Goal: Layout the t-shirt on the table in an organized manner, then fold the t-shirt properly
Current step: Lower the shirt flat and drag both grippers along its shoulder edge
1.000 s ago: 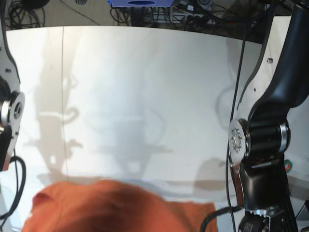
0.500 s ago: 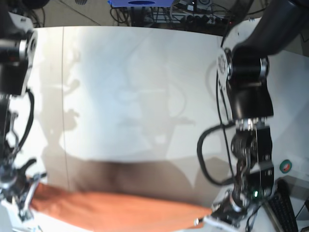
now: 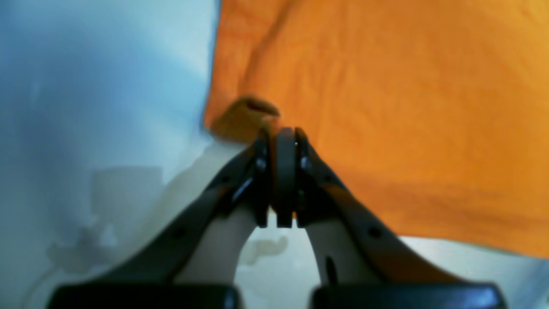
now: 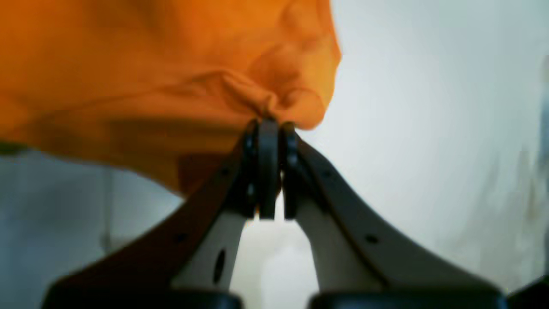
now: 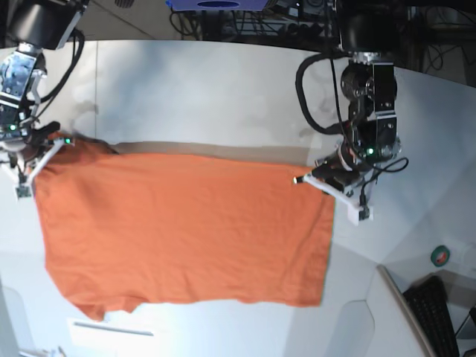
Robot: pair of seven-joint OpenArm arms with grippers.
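**Base view: orange shirt stretched between two clamped grippers**

Base view alone takes in the whole t-shirt, spread wide across the white table, far edge pulled straight between both arms, near edge sagging toward the camera with a sleeve bump at lower left. Pinched at the far corner on the view's right by the left gripper, and at the far corner on the view's left by the right gripper.

Left wrist view, close in: jaws pressed together on a small folded nub of orange cloth at the left gripper, fabric fanning out above and to the right over pale tabletop. Right wrist view: jaws likewise closed at the right gripper, a gathered, wrinkled bunch of cloth caught at the tips.

Both wrist views soft and blurred; seams and hem hard to read. Neckline not made out in any view. Upper arms cut off by the base view's top edge.

Around the table: tangled cables at the far side, a green and red roll and a dark keyboard at lower right.
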